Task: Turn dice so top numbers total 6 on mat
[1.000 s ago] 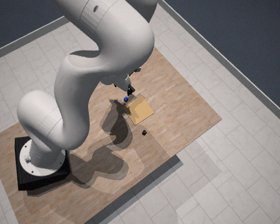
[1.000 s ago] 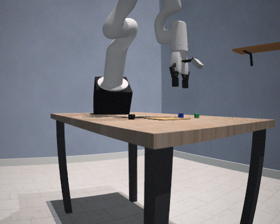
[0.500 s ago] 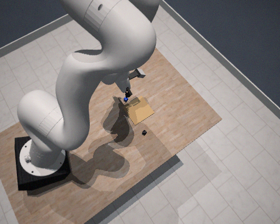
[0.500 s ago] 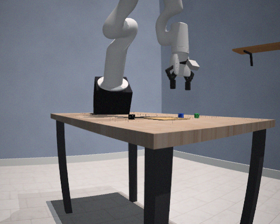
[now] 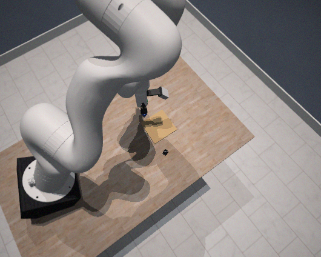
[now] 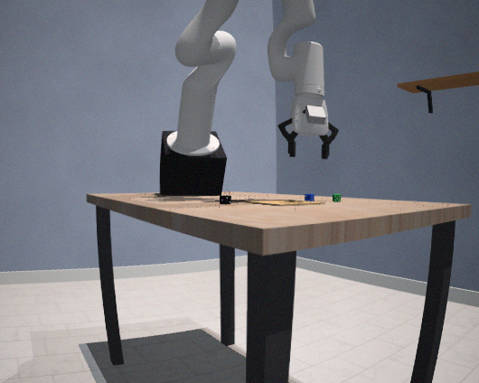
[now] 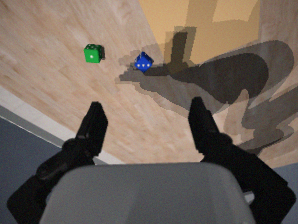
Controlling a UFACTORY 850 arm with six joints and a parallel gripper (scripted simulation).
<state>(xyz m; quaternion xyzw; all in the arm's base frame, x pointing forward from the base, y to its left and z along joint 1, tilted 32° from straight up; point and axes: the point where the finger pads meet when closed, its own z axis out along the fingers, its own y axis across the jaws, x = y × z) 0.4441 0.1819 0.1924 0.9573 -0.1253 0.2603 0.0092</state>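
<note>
My gripper [image 6: 308, 149] is open and empty, well above the table [image 7: 148, 122]. A blue die [image 7: 144, 61] lies on the wood just beside the edge of the tan mat [image 7: 200, 25], three white pips on its visible face. It also shows in the exterior view [image 6: 309, 197] and the top view [image 5: 145, 114]. A green die [image 7: 93, 53] lies on the wood farther from the mat, also seen in the exterior view [image 6: 336, 197]. A black die [image 5: 165, 152] [image 6: 225, 200] lies on the wood off the mat's [image 5: 160, 126] other side. The mat lies flat with no die on it.
The robot base [image 5: 47, 191] stands on a black block at one table corner. The table edge runs across the lower left of the wrist view. A wall shelf [image 6: 446, 82] hangs off to the right, away from the table.
</note>
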